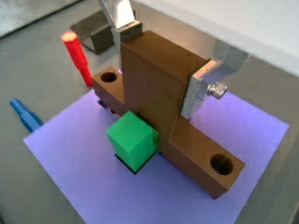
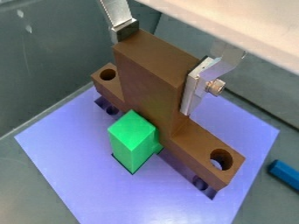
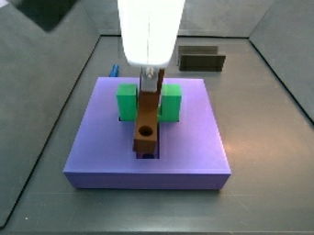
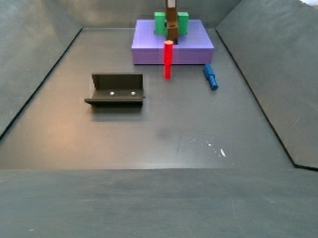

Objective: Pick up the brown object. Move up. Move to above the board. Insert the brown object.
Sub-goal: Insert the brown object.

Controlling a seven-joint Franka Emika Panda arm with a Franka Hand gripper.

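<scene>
The brown object (image 1: 158, 96) is a T-shaped piece. Its crosspiece with round holes lies along the groove of the lavender board (image 1: 82, 166), and its thick stem stands up. The gripper (image 1: 162, 67) straddles the stem, with one silver finger (image 1: 198, 87) flat against its side and the other at its far edge, shut on it. Both wrist views show this; the gripper (image 2: 158, 66) grips the brown object (image 2: 152, 87) over the board (image 2: 70, 166). A green block (image 1: 132, 138) sits against the piece. In a side view the gripper (image 3: 150, 78) comes straight down on the brown object (image 3: 146, 119).
A red upright peg (image 1: 79, 59) stands at the board's edge, also seen in a side view (image 4: 168, 58). A blue stick (image 4: 210, 76) lies on the floor beside the board (image 4: 187, 51). The dark fixture (image 4: 115, 90) stands apart on the grey floor. Walls enclose the workspace.
</scene>
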